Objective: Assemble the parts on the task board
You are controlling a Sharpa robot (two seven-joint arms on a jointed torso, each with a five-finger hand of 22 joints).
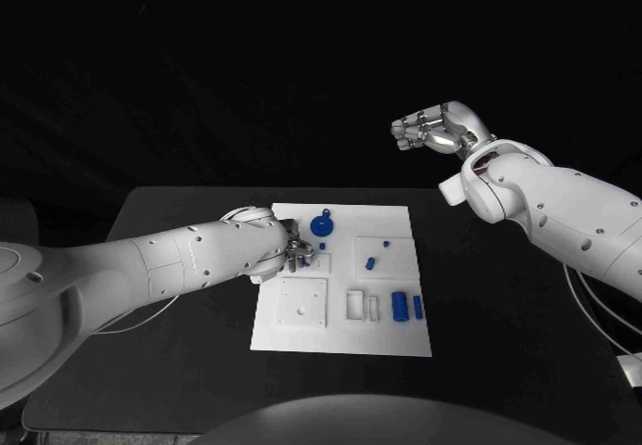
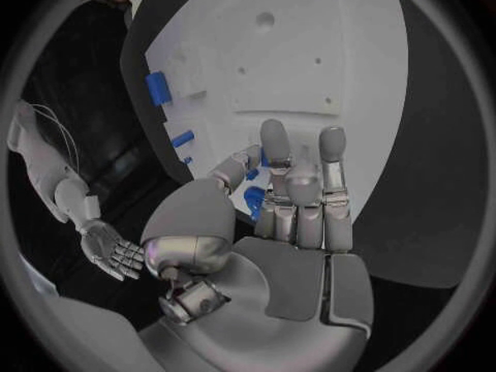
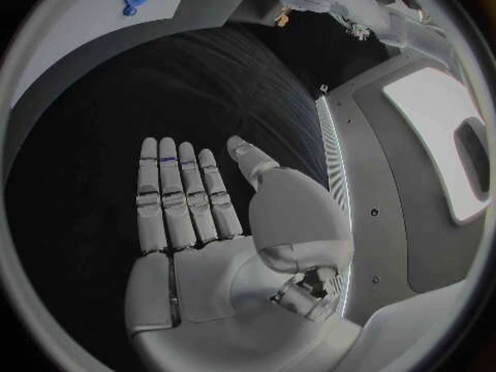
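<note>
Blue part [image 2: 252, 200] at left hand [image 2: 294, 223] fingertips (grip unclear), right hand [image 3: 207, 223] open, raised apart.

White task board [image 1: 341, 320], blue parts [image 1: 400, 305], black table [image 1: 174, 371].

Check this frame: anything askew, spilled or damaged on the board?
Nothing stands out. The task board lies flat and whole, blue parts on it. The left hand works at the board; the right hand is raised off the table, holding nothing.

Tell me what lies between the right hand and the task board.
Nothing: in the head view the right hand is raised beyond the task board, with bare black table between.
</note>
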